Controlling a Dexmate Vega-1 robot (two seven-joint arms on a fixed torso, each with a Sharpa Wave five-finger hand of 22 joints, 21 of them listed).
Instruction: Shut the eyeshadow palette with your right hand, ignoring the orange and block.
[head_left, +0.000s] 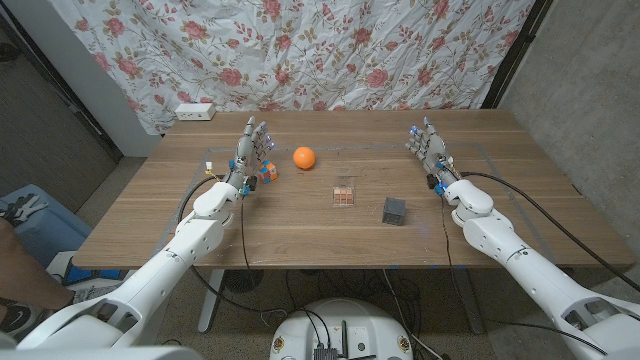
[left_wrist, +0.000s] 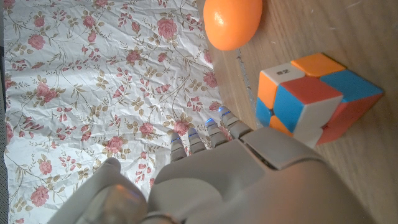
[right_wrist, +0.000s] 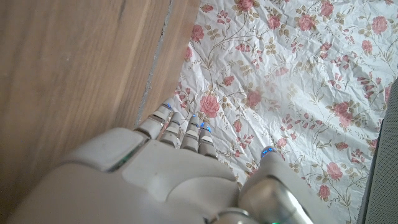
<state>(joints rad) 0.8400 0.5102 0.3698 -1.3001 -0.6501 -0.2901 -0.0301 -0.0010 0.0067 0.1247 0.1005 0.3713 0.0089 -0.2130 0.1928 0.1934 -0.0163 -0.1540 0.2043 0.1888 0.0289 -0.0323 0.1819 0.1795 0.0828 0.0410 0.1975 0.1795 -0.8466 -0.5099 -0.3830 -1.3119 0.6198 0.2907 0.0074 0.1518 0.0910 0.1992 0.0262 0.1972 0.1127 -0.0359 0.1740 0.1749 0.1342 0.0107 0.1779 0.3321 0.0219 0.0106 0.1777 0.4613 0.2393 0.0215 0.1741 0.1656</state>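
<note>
palette (head_left: 343, 196): small square eyeshadow case, lying open mid-surface, brownish-pink pan grid face up; too small to make out the lid or hinge
palette position: between orange and dark block, well apart from both hands
right hand (head_left: 429, 148): standing on edge at far right of wooden surface (head_left: 300, 235), fingers (right_wrist: 163, 116) released, straight, holding nothing
left hand (head_left: 249, 150): upright on far left, fingers (left_wrist: 221, 121) loose, holding nothing
orange (head_left: 304, 157): just right of left hand
puzzle cube (left_wrist: 314, 97): multicoloured, just beside left hand
dark block (head_left: 394, 210): grey cube, right of palette
backdrop: floral cloth (head_left: 330, 50) behind surface
</note>
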